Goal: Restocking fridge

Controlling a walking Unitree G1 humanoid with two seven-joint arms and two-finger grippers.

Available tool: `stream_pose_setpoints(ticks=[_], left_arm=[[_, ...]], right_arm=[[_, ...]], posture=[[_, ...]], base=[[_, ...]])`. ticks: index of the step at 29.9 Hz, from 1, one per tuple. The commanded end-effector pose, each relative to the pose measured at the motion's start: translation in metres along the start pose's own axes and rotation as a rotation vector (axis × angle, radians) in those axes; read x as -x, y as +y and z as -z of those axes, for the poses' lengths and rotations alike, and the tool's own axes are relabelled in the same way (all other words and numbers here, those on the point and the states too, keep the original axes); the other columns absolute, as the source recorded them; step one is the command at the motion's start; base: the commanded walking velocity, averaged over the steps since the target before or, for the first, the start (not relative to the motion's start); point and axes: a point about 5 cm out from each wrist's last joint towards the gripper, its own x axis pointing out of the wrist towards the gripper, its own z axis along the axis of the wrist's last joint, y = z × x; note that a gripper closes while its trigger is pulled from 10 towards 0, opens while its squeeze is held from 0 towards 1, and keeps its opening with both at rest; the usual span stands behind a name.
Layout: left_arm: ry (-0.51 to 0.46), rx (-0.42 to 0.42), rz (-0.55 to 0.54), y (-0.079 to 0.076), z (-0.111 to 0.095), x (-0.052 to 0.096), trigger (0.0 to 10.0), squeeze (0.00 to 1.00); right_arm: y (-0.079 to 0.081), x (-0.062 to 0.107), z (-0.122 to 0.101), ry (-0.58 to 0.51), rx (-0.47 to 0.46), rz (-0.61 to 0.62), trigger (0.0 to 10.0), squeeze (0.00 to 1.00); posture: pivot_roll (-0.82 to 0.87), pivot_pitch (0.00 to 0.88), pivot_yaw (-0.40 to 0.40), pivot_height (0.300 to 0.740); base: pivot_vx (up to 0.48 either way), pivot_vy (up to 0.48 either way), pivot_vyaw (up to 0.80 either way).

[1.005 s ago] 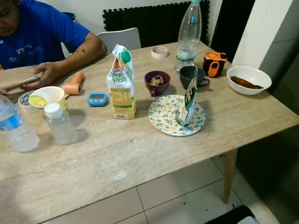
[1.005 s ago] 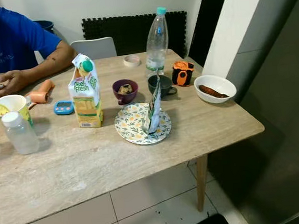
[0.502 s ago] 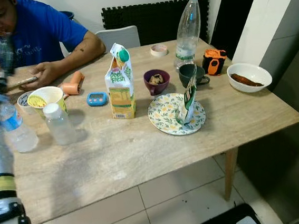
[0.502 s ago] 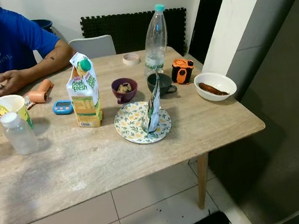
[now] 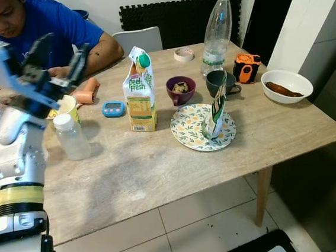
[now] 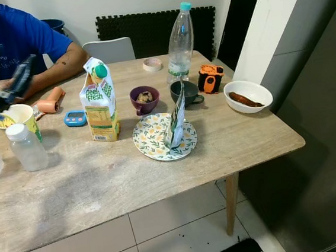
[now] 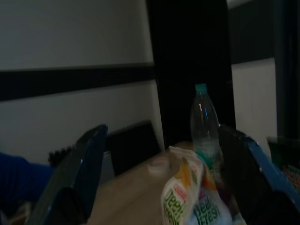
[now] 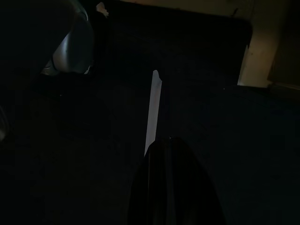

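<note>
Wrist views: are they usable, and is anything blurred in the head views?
Left wrist view: dim and soft, though the juice carton and a tall bottle read between the open left gripper. Right wrist view: nearly black, with dark fingers at the lower edge. Left eye view: table sharp, raised left gripper slightly smeared.

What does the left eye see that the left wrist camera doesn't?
Left eye: a plate, white bowl, purple cup and timer. Left wrist: a dark stripe on the wall. Both: the open left gripper, juice carton, tall bottle, tape roll and a person's blue sleeve.
</note>
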Motion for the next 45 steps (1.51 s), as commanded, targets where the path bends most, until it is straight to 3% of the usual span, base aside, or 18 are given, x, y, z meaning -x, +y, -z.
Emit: stream_pose_setpoints(ticks=[1,3,13,17,23,37,40,41,45], left_arm=[[0.091,-0.042,0.054,-0.006,0.012,-0.005,10.0,0.0],[0.153,-0.097,0.08,-0.007,0.017,-0.007,10.0,0.0],[0.239,-0.174,0.105,-0.002,0.022,-0.011,10.0,0.0],[0.321,-0.273,0.08,0.009,0.025,-0.021,10.0,0.0],[0.4,-0.371,0.105,0.011,0.029,-0.028,10.0,0.0],[0.491,-0.544,0.212,0.001,0.035,-0.051,10.0,0.0],[0.507,-0.633,0.245,-0.002,0.032,-0.059,10.0,0.0],[0.535,-0.716,0.279,-0.005,0.034,-0.062,10.0,0.0],[0.542,-0.75,0.294,-0.009,0.035,-0.066,10.0,0.0]], right_arm=[[0.004,0.001,0.006,0.013,-0.003,-0.007,10.0,0.0],[0.005,0.001,0.009,0.016,-0.004,-0.01,10.0,0.0],[0.01,0.003,0.021,0.036,-0.009,-0.02,10.0,0.0],[0.019,0.006,0.033,0.058,-0.023,-0.034,10.0,0.0],[0.023,0.007,0.037,0.059,-0.033,-0.037,10.0,0.0],[0.024,0.011,0.05,0.069,-0.052,-0.029,10.0,0.0],[0.025,0.012,0.053,0.072,-0.055,-0.03,10.0,0.0],[0.027,0.012,0.054,0.073,-0.056,-0.034,10.0,0.0],[0.029,0.013,0.055,0.072,-0.057,-0.037,10.0,0.0]], posture=[[-0.05,0.128,-0.039,0.74],[-0.05,0.139,-0.037,0.74],[-0.05,0.191,-0.024,0.74],[-0.06,0.226,-0.007,0.74],[-0.07,0.247,0.003,0.74],[-0.1,0.308,0.021,0.74],[-0.1,0.321,0.023,0.74],[-0.1,0.327,0.024,0.74],[-0.1,0.336,0.027,0.74]], base=[[0.0,0.0,0.0],[0.0,0.0,0.0],[0.0,0.0,0.0],[0.0,0.0,0.0],[0.0,0.0,0.0],[0.0,0.0,0.0],[0.0,0.0,0.0],[0.0,0.0,0.0],[0.0,0.0,0.0]])
